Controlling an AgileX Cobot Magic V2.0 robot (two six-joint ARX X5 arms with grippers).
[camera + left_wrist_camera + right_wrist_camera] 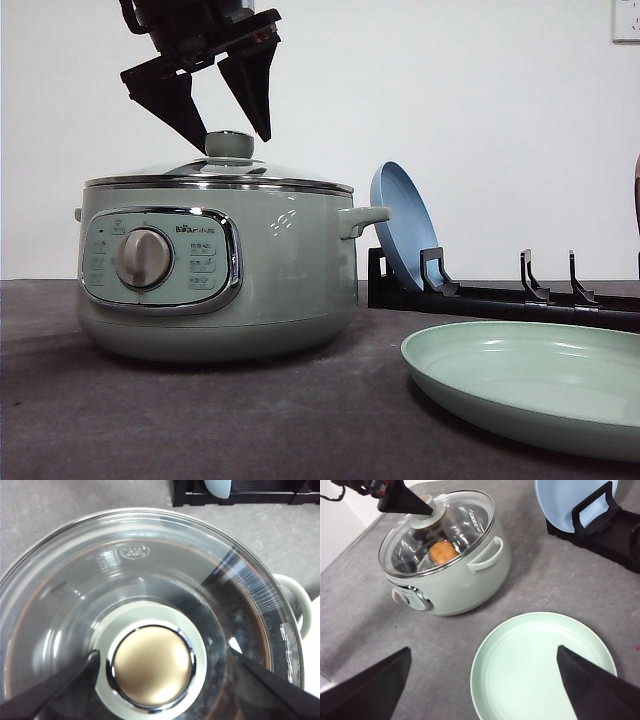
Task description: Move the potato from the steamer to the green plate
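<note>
Two tools are at work over a grey desk (pixel 200 420); the left tool (pixel 236 136) hangs directly above the steamer (pixel 215 270), its dark fingers (pixel 170 100) spread wide to either side of the lid knob (pixel 229 144), tips level with the knob and gripping nothing; in the left wrist view the knob's brass-coloured cap (pixel 151 666) sits between the two finger tips, clear of both. The glass lid (pixel 437 532) is on the pot; through it, in the right wrist view, the potato (pixel 443 551) lies inside the steamer, orange-brown. The right tool (pixel 482 687) hovers with its jaws wide apart and empty, above the near edge of the green plate (pixel 542 667); that plate lies flat on the desk, to the right of the steamer and apart from it. Behind, a blue plate (pixel 400 225) stands on edge in a black rack (pixel 520 300), close to the steamer's side handle (pixel 362 218).
</note>
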